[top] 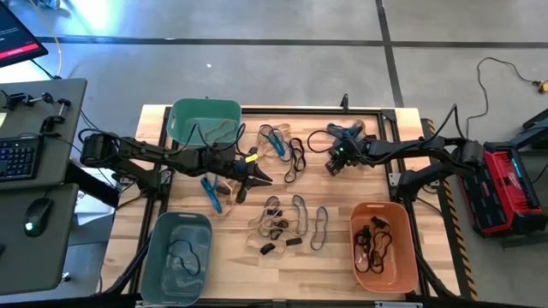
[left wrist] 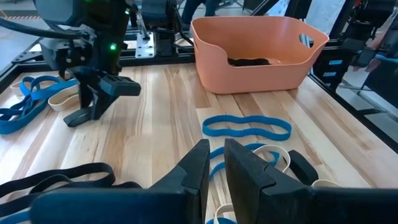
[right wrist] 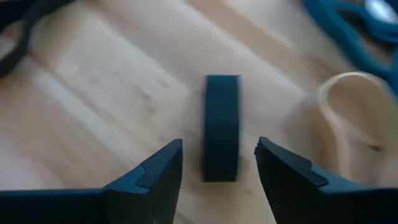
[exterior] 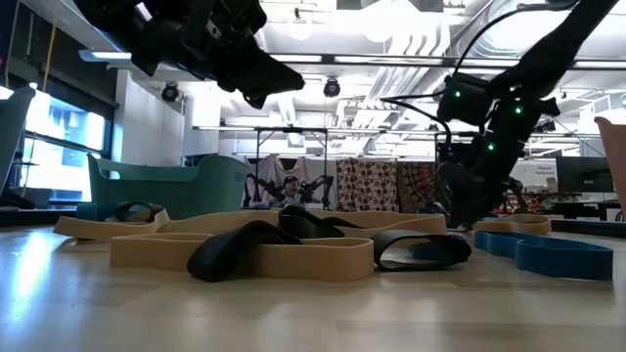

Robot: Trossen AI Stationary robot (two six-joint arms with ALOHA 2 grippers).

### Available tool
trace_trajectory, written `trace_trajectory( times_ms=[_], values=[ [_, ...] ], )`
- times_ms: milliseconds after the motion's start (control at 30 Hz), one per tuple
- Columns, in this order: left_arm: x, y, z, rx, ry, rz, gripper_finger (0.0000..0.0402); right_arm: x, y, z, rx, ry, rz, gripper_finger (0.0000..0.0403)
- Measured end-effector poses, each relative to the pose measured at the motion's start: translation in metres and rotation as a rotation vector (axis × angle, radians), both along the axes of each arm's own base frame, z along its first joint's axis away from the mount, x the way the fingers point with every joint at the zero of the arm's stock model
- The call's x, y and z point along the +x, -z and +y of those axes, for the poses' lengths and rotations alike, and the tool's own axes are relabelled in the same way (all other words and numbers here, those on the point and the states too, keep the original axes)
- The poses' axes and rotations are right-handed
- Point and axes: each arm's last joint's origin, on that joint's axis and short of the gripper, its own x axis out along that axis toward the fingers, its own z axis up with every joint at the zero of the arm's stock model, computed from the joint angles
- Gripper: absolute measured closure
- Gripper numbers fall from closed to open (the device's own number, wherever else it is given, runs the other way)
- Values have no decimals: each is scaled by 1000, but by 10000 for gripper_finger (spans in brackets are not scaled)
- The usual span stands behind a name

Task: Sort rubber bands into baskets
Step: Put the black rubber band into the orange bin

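Rubber bands in tan, black and blue lie loose on the wooden table (top: 342,274), in several separate clusters. My right gripper (right wrist: 219,155) points down, open, just above the table at the far middle. One finger stands on each side of a small dark band (right wrist: 222,127) that rests on its edge, and neither touches it. My left gripper (left wrist: 214,168) hovers shut over the table's middle left (top: 257,175), with nothing seen between its fingers. The teal-green basket (top: 205,120) stands far left, the grey-blue one (top: 175,257) near left and the orange one (top: 384,244) near right.
A tan band (right wrist: 354,118) and a blue band (right wrist: 348,18) lie close beside my right gripper. Blue bands (top: 274,141) and black bands (top: 295,158) lie between the two grippers. Another blue band (left wrist: 247,127) lies ahead of my left gripper. The baskets hold a few bands.
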Motion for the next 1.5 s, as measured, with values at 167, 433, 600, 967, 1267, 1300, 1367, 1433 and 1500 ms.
trace_trajectory(
  times_ms=[167, 433, 600, 967, 1267, 1300, 1367, 1433, 1500],
  values=[
    [0, 0, 0, 0, 0, 2, 362, -3, 5, 2, 26, 12, -19, 227],
    [0, 1, 0, -1, 0, 11, 362, -2, 4, 2, 16, -9, -23, 380],
    [-1, 2, -1, -1, 2, 22, 362, 11, -14, 2, 13, -34, -5, 383],
    [-1, 3, -1, -2, 2, 34, 362, 50, -103, 54, -33, -181, 59, 399],
    [-1, 3, 0, -1, 2, 34, 362, 50, -143, 140, 15, -275, 22, 401],
    [-1, 3, 0, -1, 0, 33, 362, 47, -146, 150, 32, -274, 21, 401],
    [-1, 3, 0, -1, 0, 33, 362, 39, -151, 170, 65, -268, 24, 402],
    [-1, 3, 0, -1, 0, 33, 362, 28, -154, 189, 101, -265, 28, 402],
    [-1, 3, 0, 0, 0, 33, 362, 17, -156, 209, 146, -262, 31, 402]
  ],
)
